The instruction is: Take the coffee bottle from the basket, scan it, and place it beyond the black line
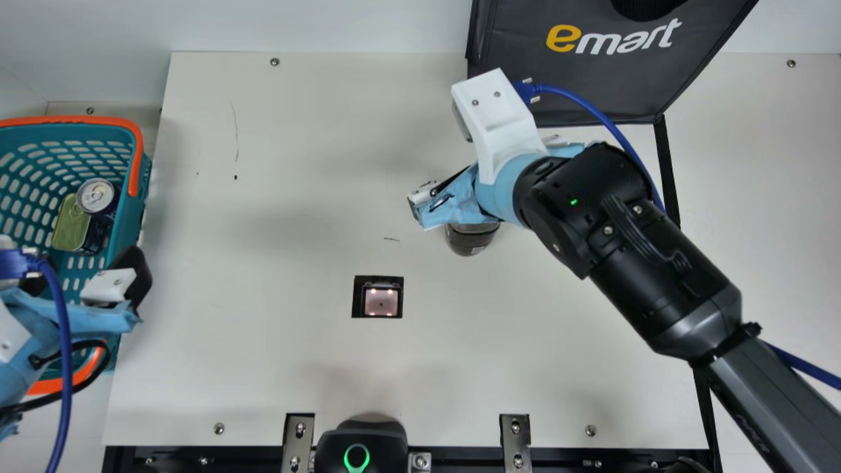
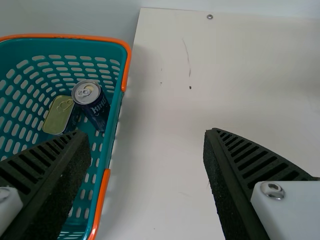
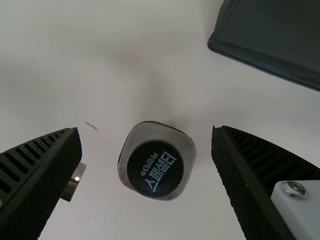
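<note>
Toppling of the upright bottle [image 3: 156, 167], at the scanner's [image 1: 381, 302] two o'clock, is not being threatened by uneven closing. Right claw [image 3: 145, 129] and left claw [image 2: 142, 132] are being held wide, empty.

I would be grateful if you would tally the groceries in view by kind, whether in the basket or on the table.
Coffee bottle, on the table: 1
Drink can, in the basket: 1
Flat tin, in the basket: 1
Total: 3, with part of the basket's inside hidden.

Seen from the neck above, the basket [image 1: 85, 121] and coffee bottle [image 1: 472, 243] are shared by closer, downward left and right wrist views, respectively.
</note>
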Robot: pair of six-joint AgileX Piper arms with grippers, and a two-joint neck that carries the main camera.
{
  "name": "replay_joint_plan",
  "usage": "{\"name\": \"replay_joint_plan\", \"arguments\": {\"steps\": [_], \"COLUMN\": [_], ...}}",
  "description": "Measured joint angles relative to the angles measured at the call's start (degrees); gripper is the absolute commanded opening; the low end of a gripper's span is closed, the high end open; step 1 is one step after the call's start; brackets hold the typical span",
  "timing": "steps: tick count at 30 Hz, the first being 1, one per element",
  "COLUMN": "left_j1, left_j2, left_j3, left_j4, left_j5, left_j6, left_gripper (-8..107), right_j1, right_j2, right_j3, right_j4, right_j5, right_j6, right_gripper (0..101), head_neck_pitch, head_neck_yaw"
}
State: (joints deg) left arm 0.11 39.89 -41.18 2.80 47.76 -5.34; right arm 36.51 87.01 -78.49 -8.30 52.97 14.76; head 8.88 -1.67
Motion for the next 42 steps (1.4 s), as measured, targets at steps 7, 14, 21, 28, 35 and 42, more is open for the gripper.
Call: {"name": "replay_joint_plan", "arguments": {"steps": [7,14,21,28,35,42], "left_j1": [0.0,0.0,0.0,0.0,0.0,0.0], "left_j2": [0.0,0.0,0.0,0.0,0.0,0.0], "left_j3": [0.0,0.0,0.0,0.0,0.0,0.0], "left_j4": [0.0,0.0,0.0,0.0,0.0,0.0], "left_j5": [0.0,0.0,0.0,0.0,0.0,0.0], "left_j6": [0.0,0.0,0.0,0.0,0.0,0.0], "left_gripper": [90,90,90,90,90,90], "right_j1": [0.5,0.4,-0.3,-1.0,-1.9,-2.8], "right_j2": [0.5,0.6,0.6,0.6,0.7,0.5], "right_j3": [0.9,1.5,1.4,0.8,0.1,-0.7], "right_j4": [-0.8,-0.9,-0.8,-0.4,-0.2,0.0], "right_j5": [1.2,2.5,3.4,3.8,3.9,4.0], "right_j6": [0.8,0.8,0.1,-0.5,-1.2,-1.9], "right_gripper": [91,91,57,11,0,0], "head_neck_pitch": [0.0,0.0,0.0,0.0,-0.1,0.0], "head_neck_yaw": [0.0,0.0,0.0,0.0,0.0,0.0]}}
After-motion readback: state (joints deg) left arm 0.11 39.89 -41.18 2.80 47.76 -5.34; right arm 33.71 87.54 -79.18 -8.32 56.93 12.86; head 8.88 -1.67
